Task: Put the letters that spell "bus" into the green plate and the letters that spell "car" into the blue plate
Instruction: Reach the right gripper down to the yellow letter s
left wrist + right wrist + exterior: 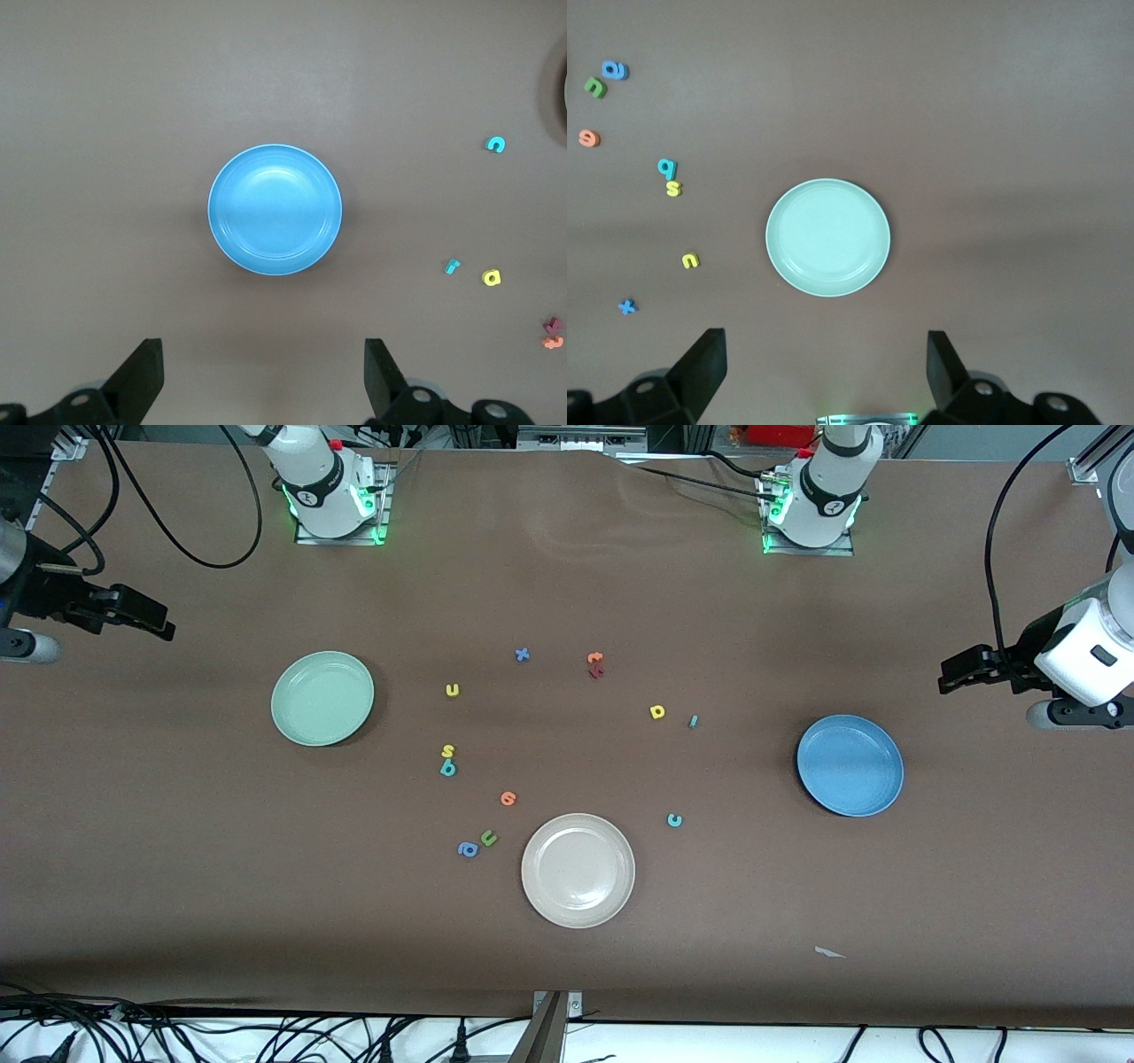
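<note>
Both grippers hang in the air with their fingers spread wide apart and nothing between them. Left gripper (952, 676) is held out at the left arm's end of the table, its fingers pointing down at the table; in the left wrist view its two dark fingers (142, 376) frame the blue plate (275, 210), which is empty. Right gripper (159, 622) is held out likewise at the right arm's end, its fingers (702, 363) framing the empty green plate (827, 236) in the right wrist view

Between the two plates the foam letters lie scattered on the brown table (177, 850). Yellow "u" (453, 689) lies nearest the green plate; yellow "s" (447, 751) and teal "b" (448, 768) touch each other, closer to the front camera. Yellow D-like letter (657, 711) lies just beside the thin teal piece (693, 721), both toward the blue plate; teal "c" (674, 820) lies nearer the camera, between the beige-white plate (578, 870) and the blue plate

Other letters: blue "x" (522, 654), an orange letter touching a dark red one (595, 665), a lone orange letter (508, 798), green "u" (488, 837) beside blue "a" (468, 849)
</note>
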Tool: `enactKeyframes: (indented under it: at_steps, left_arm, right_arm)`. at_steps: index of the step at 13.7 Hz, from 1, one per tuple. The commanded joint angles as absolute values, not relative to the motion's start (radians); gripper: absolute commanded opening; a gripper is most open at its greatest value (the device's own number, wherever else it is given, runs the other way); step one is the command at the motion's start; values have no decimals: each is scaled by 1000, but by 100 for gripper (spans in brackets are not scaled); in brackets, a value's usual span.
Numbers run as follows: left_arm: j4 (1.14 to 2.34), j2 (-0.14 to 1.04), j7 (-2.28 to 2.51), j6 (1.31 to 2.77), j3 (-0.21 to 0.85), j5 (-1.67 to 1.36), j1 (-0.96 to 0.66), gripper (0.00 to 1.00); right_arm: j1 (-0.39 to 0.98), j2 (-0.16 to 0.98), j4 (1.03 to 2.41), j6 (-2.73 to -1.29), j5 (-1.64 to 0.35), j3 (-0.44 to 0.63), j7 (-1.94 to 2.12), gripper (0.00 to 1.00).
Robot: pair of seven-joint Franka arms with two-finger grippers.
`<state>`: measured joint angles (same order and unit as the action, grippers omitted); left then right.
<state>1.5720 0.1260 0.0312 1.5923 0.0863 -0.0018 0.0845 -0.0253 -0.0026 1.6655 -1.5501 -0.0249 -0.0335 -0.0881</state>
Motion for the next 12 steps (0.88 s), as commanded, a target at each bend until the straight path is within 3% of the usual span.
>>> enactKeyframes:
  at_steps: [1, 8, 12]
  left_arm:
    - [1583, 118, 32, 1606, 83, -3, 78, 100]
    - [1582, 121, 31, 1606, 83, -3, 78, 100]
    - [1582, 121, 32, 1606, 83, -3, 78, 100]
  right_arm:
    - [46, 32, 1671, -1566, -17, -40, -100, 100]
    - [253, 152, 1779, -1826, -35, -40, -372, 100]
    - [357, 296, 1789, -2011, -32, -40, -572, 100]
